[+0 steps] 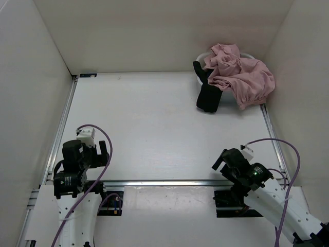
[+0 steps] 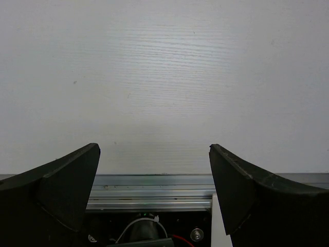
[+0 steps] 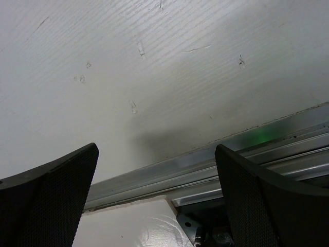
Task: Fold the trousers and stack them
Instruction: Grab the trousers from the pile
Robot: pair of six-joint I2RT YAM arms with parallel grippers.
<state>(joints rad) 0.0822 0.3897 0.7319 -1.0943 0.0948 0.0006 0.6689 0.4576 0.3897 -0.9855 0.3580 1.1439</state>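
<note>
While the trousers (image 1: 241,74) lie bunched in a pink heap far ahead of the right gripper (image 3: 156,148) and well off to the far right of the left gripper (image 2: 154,148), their legs, waistband and pockets cannot be told apart, and they hide all but bits of a white container's rim (image 1: 250,55). A black garment (image 1: 208,95), its shape unclear, hangs down the heap's side nearer the left gripper and reaches the surface (image 1: 154,118). Both grippers are spread wide with nothing between them, their fingers cut off at each wrist view's lower edge, beside a metal rail (image 2: 154,182).
</note>
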